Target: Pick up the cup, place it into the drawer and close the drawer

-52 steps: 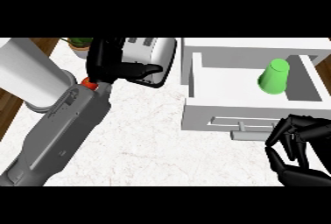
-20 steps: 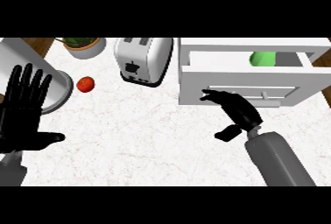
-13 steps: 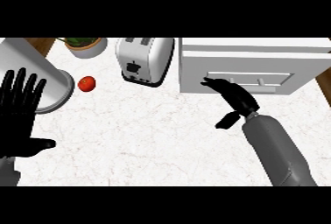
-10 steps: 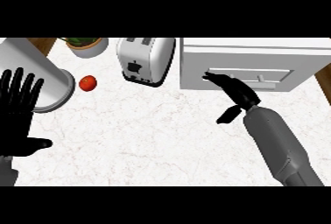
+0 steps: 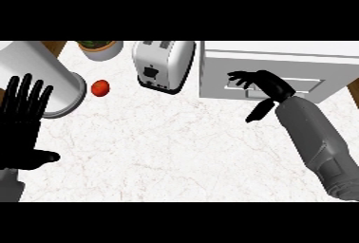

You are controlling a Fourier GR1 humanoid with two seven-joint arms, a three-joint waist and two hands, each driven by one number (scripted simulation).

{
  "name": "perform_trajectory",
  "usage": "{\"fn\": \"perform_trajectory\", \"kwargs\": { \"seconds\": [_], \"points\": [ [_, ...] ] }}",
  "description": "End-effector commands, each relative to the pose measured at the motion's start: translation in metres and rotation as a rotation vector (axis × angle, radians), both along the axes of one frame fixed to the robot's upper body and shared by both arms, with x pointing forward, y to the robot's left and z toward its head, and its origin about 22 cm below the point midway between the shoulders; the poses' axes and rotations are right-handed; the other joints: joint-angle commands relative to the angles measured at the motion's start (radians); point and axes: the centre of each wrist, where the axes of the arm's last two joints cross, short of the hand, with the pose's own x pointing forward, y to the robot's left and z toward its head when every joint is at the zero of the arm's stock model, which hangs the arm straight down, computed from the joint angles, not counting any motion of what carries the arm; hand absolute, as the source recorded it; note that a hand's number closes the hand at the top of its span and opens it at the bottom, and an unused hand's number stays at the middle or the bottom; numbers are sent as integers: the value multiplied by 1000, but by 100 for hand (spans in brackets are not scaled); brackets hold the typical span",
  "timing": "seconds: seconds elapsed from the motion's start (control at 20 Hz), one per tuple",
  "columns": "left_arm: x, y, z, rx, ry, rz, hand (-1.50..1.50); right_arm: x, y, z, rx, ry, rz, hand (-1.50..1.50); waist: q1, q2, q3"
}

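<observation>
The white drawer unit [image 5: 280, 66] stands at the back right with its drawer pushed in flush. The green cup is hidden from view. My right hand [image 5: 263, 85] is open, its fingers spread against the drawer front beside the handle [image 5: 242, 81], thumb hanging down. At the left edge my left hand [image 5: 22, 124] rests open, fingers up, holding nothing.
A white toaster [image 5: 163, 64] stands at the back centre. A small red tomato [image 5: 101, 88] lies left of it, beside a large white cylinder [image 5: 38, 76]. A potted plant [image 5: 100, 48] sits at the back. Marble counter [image 5: 161, 152] spreads in front.
The drawer, open with the green cup inside a second ago, has been pushed shut by my right hand. The cup is no longer visible. My left hand moved from the toaster back to the left edge.
</observation>
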Motion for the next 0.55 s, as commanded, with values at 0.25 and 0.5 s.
{"fn": "perform_trajectory", "kwargs": {
  "seconds": [0.25, 0.5],
  "points": [
    [6, -6, -7, 24, 5, -20, -150, 12, -36, 26, -43, 18, -118, -150, 24, 38, 8],
    [-2, -14, -11, 23, -11, -15, -150, 12, -36, 24, -31, 25, -138, -150, 41, 36, 8]
  ]
}}
